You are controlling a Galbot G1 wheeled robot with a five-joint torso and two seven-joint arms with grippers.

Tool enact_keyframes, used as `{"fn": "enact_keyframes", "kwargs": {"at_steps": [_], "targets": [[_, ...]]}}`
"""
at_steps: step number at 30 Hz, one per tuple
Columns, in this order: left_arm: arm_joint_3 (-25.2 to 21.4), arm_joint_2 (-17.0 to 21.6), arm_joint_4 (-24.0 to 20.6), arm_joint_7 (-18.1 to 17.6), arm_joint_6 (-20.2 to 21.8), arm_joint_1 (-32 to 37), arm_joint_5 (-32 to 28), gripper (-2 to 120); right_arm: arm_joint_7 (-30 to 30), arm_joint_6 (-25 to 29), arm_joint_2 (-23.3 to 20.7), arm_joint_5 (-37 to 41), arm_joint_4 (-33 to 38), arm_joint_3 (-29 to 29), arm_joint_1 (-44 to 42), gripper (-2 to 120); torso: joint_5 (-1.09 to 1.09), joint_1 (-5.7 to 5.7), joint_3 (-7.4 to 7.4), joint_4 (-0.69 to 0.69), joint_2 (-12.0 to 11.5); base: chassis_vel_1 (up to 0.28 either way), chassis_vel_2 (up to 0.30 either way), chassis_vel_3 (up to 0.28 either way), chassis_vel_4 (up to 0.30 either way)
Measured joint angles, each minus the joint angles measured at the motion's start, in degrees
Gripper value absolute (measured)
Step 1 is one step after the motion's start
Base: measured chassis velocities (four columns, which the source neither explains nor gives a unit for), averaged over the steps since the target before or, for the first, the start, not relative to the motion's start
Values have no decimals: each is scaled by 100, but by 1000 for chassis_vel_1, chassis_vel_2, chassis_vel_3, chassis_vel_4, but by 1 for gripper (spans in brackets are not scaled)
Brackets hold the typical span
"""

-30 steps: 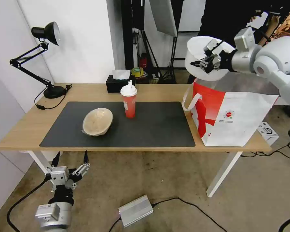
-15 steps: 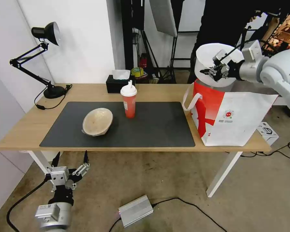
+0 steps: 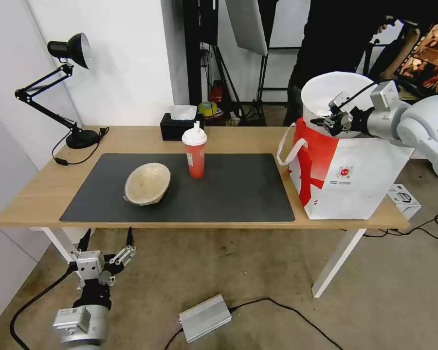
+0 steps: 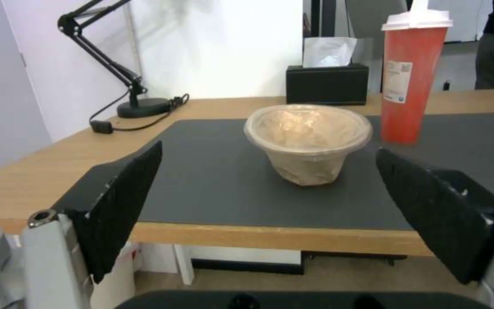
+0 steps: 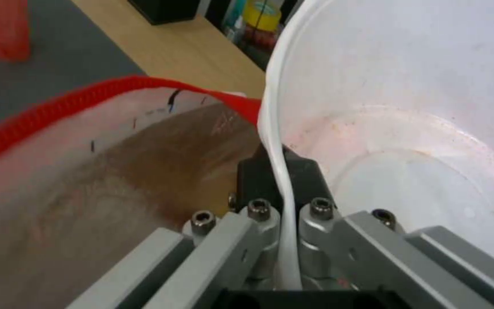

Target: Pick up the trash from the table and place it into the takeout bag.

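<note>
Now, change: over the last second the right gripper [image 3: 337, 121] had carried the white bowl [image 3: 326, 92] rightward and down, from high above the takeout bag [image 3: 345, 175] until the bowl's base sat at the bag's open mouth.
Right jaws: clenched on the white bowl's rim, one finger inside the wall and one outside, as the right wrist view showed at the right gripper [image 5: 278, 171]; faint reddish residue marked the white bowl [image 5: 407, 141] inside.
Meaning for the task: judged from this, the first piece of trash was nearly bagged, with only the lowering and release left.
Left gripper [image 3: 107, 248]: parked low in front of the table [image 3: 44, 189], unmoved, jaws spread wide apart and grasping nothing.
Remaining trash: the beige bowl [image 3: 147, 183] tilted on the dark mat [image 3: 238, 189], and the red cup [image 3: 194, 151] upright just beside it, both unchanged.
Edges: the bag's red-trimmed rim [image 5: 75, 96] lay just beside the bowl's wall, so the bowl could catch on it; the bag looked wide enough to take it.
Open room: the mat between cup and bag was bare; the tissue box [image 3: 179, 126] and lamp [image 3: 75, 136] stood along the far edge, well apart from the bag.
</note>
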Motion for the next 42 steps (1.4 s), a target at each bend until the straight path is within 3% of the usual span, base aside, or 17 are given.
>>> {"fn": "enact_keyframes", "kwargs": {"at_steps": [22,42], "targets": [[48,-14,-28,2,1,10,23,100,-67,-8,-456,167,332,264,-88,0,0,0,0,0,0,0,0,0,0],[82,-34,-58,4,-9,45,44,100,-69,-13,-589,184,424,626,-431,0,0,0,0,0,0,0,0,0,0]]}}
